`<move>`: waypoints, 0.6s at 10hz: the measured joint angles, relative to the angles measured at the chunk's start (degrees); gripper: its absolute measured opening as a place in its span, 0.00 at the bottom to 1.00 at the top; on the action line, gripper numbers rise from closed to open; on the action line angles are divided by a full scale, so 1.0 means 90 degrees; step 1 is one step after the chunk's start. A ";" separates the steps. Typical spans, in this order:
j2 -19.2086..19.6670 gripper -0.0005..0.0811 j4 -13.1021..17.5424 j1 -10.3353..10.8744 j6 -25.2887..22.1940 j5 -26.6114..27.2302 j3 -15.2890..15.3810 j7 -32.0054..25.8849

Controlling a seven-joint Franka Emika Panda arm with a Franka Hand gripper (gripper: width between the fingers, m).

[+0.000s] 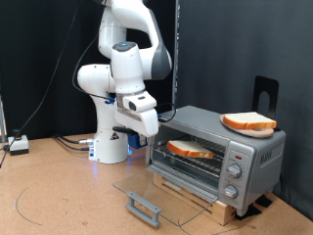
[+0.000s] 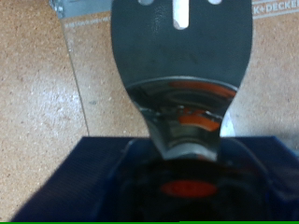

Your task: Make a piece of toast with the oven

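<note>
Light, soft toast (image 1: 192, 149) lies on the oven (image 1: 217, 155) rack; best pinched by its crust. Gripper (image 1: 134, 140) hovers left; jaws closed on a spatula.

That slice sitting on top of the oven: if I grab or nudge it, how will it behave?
The slice looks thin and flat, so probably light and a bit floppy. It sits on the oven top near the edge, so a push could slide it off. Its soft face would likely dent under the fingers.
</note>
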 joint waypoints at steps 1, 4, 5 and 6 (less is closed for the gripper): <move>0.0000 0.49 0.0023 -0.0085 -0.0035 -0.0043 -0.0014 0.0000; 0.0000 0.49 0.0080 -0.0180 -0.0077 -0.0036 -0.0008 0.0027; 0.0000 0.49 0.0109 -0.0170 -0.0106 0.0024 0.0016 0.0092; 0.0000 0.49 0.0148 -0.0120 -0.0138 0.0142 0.0057 0.0204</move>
